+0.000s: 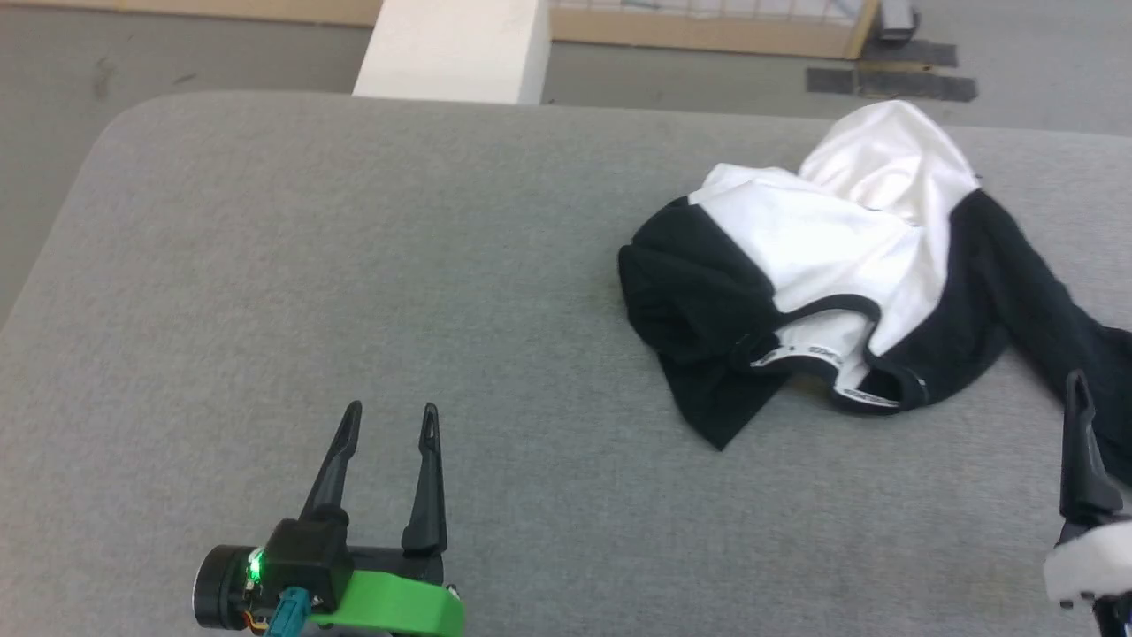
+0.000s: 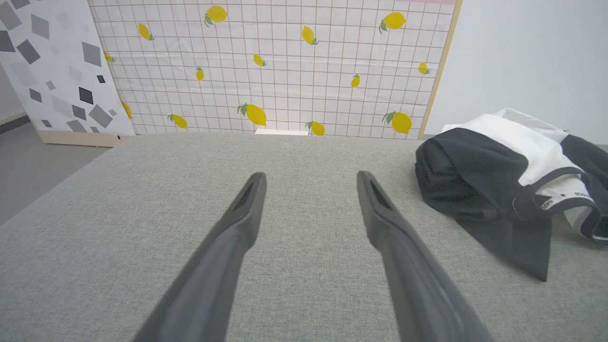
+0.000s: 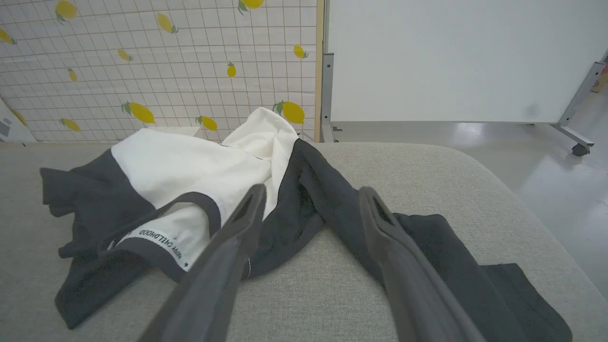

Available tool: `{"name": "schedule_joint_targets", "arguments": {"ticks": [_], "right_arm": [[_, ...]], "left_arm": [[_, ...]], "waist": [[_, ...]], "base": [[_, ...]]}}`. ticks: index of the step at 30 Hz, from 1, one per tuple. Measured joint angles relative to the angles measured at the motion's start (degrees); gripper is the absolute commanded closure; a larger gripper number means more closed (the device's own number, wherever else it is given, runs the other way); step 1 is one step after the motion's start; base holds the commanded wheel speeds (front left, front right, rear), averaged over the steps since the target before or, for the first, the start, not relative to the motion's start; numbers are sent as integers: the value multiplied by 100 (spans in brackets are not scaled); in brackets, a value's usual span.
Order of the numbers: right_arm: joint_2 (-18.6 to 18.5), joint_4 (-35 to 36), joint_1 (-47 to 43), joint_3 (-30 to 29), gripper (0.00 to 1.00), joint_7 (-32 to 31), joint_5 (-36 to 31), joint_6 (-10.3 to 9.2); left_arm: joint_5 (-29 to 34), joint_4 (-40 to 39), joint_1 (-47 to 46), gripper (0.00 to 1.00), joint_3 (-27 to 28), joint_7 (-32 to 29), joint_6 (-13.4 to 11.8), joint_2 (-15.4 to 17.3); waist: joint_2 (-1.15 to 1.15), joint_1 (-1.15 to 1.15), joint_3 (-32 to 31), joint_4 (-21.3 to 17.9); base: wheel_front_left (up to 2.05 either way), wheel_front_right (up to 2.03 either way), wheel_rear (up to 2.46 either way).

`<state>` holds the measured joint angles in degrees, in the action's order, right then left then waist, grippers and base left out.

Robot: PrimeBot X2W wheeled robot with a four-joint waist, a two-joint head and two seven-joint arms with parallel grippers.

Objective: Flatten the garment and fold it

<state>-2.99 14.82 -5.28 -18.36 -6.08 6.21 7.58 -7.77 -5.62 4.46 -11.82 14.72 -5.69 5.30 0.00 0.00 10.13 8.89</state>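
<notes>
Head view: crumpled garment (image 1: 849, 248) lies at two o'clock on the grey worktop (image 1: 354, 265).
Left claw (image 1: 392, 409), seven o'clock, spread and empty; right claw (image 3: 312, 191), four o'clock, spread above the black sleeve (image 3: 427, 237).

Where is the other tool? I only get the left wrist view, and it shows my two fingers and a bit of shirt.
Observer: The right tool is open over the shirt's black sleeve, holding nothing.
Operator: How far does that sleeve go?
Observer: It stretches out long toward the table's right side, past where your view cuts off.
Operator: What's behind the shirt?
Observer: A plain white board on wheels, right of the lemon screen.
</notes>
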Motion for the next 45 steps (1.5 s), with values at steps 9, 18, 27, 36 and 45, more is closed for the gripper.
{"name": "schedule_joint_targets", "arguments": {"ticks": [9, 18, 27, 36, 45], "right_arm": [[7, -11, -202, 18, 0, 207, 408, 0], [7, 53, -163, 0, 0, 135, 439, -1], [7, 54, 75, 116, 0, 130, 455, 0], [7, -23, 198, 222, 0, 130, 456, 0], [8, -140, 199, 114, 0, 130, 459, 0]], "left_arm": [[167, 207, -545, 0, -530, -536, 399, 25], [65, 1315, -2020, 0, -1490, -2323, 1074, -126], [-458, 2431, -2961, 0, -2024, -2722, 1170, -213], [-855, 3433, -3615, 93, -2457, -2673, 956, -233], [-1301, 3538, -3673, 100, -2599, -2003, 431, -246]], "waist": [[0, 0, -249, -370], [0, 0, 44, -453], [0, 0, 579, -643], [0, 0, 916, -921], [0, 0, 756, -886]], "base": [[0, 0, 0], [0, 0, 0], [0, 0, 0], [0, 0, 0], [0, 0, 0]]}}
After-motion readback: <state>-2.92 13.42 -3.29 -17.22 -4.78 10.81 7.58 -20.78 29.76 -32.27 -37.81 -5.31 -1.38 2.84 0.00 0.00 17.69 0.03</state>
